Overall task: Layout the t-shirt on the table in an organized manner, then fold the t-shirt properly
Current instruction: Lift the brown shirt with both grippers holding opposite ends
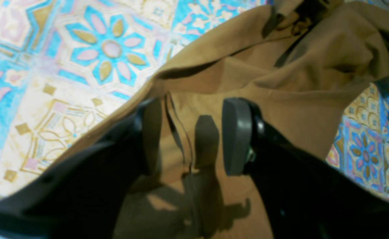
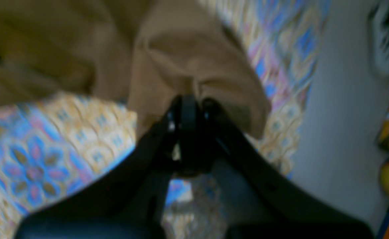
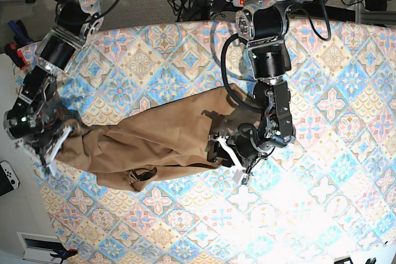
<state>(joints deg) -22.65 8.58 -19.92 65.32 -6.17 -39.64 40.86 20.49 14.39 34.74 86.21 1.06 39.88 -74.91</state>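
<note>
Item, base view, read left to right. Right gripper (image 3: 44, 143): at the table's left edge, clenched on a bunch of the t-shirt (image 3: 154, 137); the right wrist view confirms it, black jaws pressed together with tan cloth pinched between them and gathered into a puckered knot at the tips. T-shirt: tan-brown, plain, lying across the middle of the table (image 3: 322, 91) as a long rumpled band that runs from the right gripper to the left one, creased lengthwise, with a dark fold or opening showing along its lower edge near the centre. No sleeves, neck or tag can be made out as separate parts. Left gripper (image 3: 238, 153): at the cloth's right end, released; the left wrist view shows its grey pads (image 1: 235, 136) standing apart over the fabric with a hem seam running between them, nothing clamped. Progress, as judged: early. The garment is on the table and stretched somewhat between the two arms, but it is not yet spread flat or squared; laying out remains unfinished and no fold has been made. Cloth reads as soft and thin, prone to bunching where pinched.
</note>
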